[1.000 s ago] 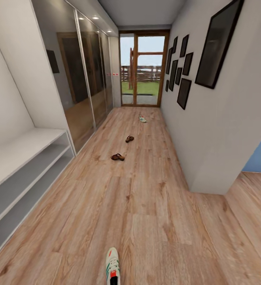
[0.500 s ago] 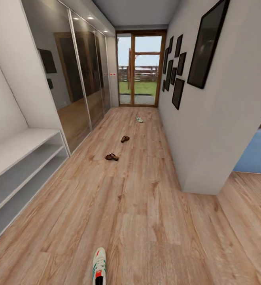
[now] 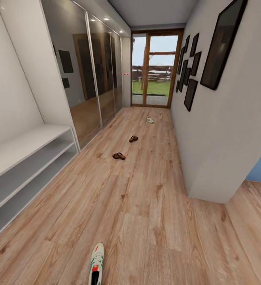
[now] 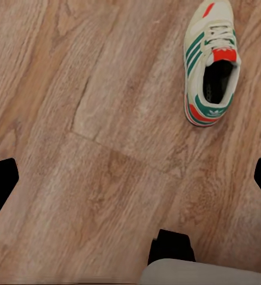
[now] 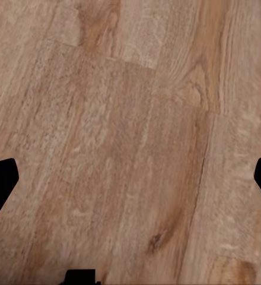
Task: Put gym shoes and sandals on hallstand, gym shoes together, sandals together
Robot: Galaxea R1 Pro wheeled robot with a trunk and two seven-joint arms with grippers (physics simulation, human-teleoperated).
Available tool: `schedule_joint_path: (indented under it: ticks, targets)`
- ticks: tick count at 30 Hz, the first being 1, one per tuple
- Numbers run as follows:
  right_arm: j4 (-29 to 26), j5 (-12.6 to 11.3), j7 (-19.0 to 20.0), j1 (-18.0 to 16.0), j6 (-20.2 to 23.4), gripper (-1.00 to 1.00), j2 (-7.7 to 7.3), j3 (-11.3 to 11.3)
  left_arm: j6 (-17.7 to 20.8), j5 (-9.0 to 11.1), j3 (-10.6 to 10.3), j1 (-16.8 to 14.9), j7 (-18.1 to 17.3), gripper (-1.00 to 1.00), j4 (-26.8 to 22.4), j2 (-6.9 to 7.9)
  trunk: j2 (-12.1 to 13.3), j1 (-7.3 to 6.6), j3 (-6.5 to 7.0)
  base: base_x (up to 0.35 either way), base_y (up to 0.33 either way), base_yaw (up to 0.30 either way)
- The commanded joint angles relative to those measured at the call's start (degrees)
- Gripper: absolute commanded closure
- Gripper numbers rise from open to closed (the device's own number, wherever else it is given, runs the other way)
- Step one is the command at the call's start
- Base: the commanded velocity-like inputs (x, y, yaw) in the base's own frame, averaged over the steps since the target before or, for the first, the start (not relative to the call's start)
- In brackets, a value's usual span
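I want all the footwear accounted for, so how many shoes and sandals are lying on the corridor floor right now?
4. One gym shoe lies nearest the robot, two sandals sit mid-corridor, the nearer and the farther, and a second gym shoe lies by the glass door.

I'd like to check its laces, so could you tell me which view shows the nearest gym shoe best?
The left wrist view: the nearest gym shoe lies whole on the corridor floor, laces and opening visible. The head view crops it at the picture's bottom edge.

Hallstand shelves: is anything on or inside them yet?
Nothing shows on the hallstand: its bench top and both open shelf rows look bare. The deep back of the shelves and the part cut off by the picture's left edge are hidden.
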Motion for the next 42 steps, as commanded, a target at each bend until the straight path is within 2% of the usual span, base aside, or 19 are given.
schedule_joint_path:
  ticks: [1, 11, 15, 21, 24, 25, 27, 32, 33, 37, 39, 41, 42]
  targets:
    - [0.0, 0.1, 0.0, 0.0, -0.2, -1.0, -0.01, 0.0, -0.2, 0.6, -0.1, 0.0, 0.0, -1.0, 0.0, 0.01, 0.0, 0.0, -0.05, 0.0, -0.095, 0.263]
    - [0.1, 0.1, 0.0, 0.0, -0.2, -1.0, 0.0, 0.0, -0.3, 0.5, -0.1, 0.0, 0.0, -1.0, -0.4, -0.06, 0.0, 0.0, -0.05, 0.0, -0.013, 0.056]
    - [-0.2, 0.1, 0.1, 0.0, -0.1, -1.0, 0.09, 0.0, -0.2, 0.4, -0.2, -1.0, 0.1, -1.0, -0.8, -0.1, 0.0, 0.0, -0.05, 0.0, -0.001, 0.003]
    - [-7.2, 0.0, 0.4, -0.2, 0.2, -1.0, 0.17, -0.1, 0.6, -0.2, -0.7, -8.5, -0.5, -1.0, -1.9, -0.07, 0.0, 0.0, -0.05, 0.0, 0.0, 0.0]
    - [-13.2, -0.1, 0.5, -0.3, 0.8, -1.0, 0.17, -0.1, 1.5, -0.3, -0.8, -13.0, -0.7, -1.0, -2.0, -0.17, 0.0, 0.0, -0.05, 0.0, 0.0, 0.0]
    - [-16.1, -0.1, 0.5, -0.4, 1.3, -1.0, 0.18, -0.1, 2.4, -0.3, -0.9, -15.0, -0.7, -1.0, -2.0, -0.36, 0.0, 0.0, -0.05, 0.0, 0.0, 0.0]
    - [-18.9, -0.1, 0.5, -0.6, 2.3, -1.0, 0.2, -0.1, 3.8, -0.4, -0.9, -16.7, -0.8, -1.0, -2.0, -0.56, 0.0, 0.0, -0.05, 0.0, 0.0, 0.0]
    - [-25.1, -0.2, 0.5, -2.1, 7.0, -1.0, 0.24, -0.1, 7.2, -0.9, -0.9, -19.0, -0.8, -1.0, -2.1, -0.89, 0.0, 0.0, -0.05, 0.0, 0.0, 0.0]
    - [-29.9, -0.3, 0.6, -4.6, 13.2, -1.0, 0.26, -0.1, 8.5, -1.1, -1.0, -19.7, -0.8, -1.0, -2.1, -0.85, 0.0, 0.0, -0.05, 0.0, 0.0, 0.0]
    - [-33.0, -0.4, 1.1, -6.1, 17.8, -1.0, 0.14, -0.1, 8.7, -1.2, -1.0, -19.7, -0.9, -1.0, -2.4, -0.83, 0.0, 0.0, -0.05, 0.0, 0.0, 0.0]
    - [-33.5, -0.5, 1.5, -6.2, 18.4, -1.0, 0.11, -0.1, 8.7, -1.2, -1.1, -19.7, -0.9, -1.0, -2.5, -0.83, 0.0, 0.0, -0.05, 0.0, 0.0, 0.0]
    - [-34.5, -0.5, 3.5, -6.5, 19.5, -1.0, 0.06, -0.1, 8.8, -1.3, -1.1, -19.6, -1.0, -1.0, -2.6, -0.85, 0.0, 0.0, -0.05, 0.0, 0.0, 0.0]
    - [-35.1, -0.4, 5.8, -6.7, 20.2, -1.0, 0.03, -0.2, 8.8, -1.5, -1.2, -19.6, -1.1, -1.0, -2.7, -0.82, 0.0, 0.0, -0.05, 0.0, 0.0, 0.0]
